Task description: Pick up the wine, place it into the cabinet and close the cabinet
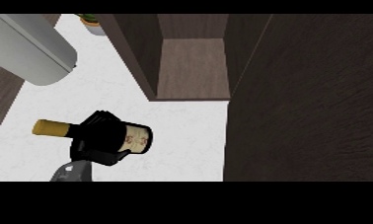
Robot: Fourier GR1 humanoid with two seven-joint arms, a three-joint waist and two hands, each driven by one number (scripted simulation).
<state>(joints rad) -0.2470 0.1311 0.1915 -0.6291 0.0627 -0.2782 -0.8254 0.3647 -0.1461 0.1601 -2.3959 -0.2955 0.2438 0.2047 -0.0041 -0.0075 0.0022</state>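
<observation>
A black hand (pixel 98 141) at about seven o'clock in the head view was curled round a wine bottle (pixel 109 136), gripping it by the middle. Which arm it belonged to could not be told for certain; it came in from the lower left edge on a grey forearm (pixel 71 172). The bottle lay on its side in the grip, its gold-capped neck pointing toward nine o'clock and its pale label toward three. Below it was the white bench (pixel 186 134). The cabinet (pixel 193 65) stood open at twelve o'clock, its brown shelf bare to view, well apart from the bottle. Its dark door (pixel 302 109) filled the three o'clock side. A grey rounded shape (pixel 36 50) sat at ten o'clock, and a small potted plant (pixel 91 20) at eleven.
</observation>
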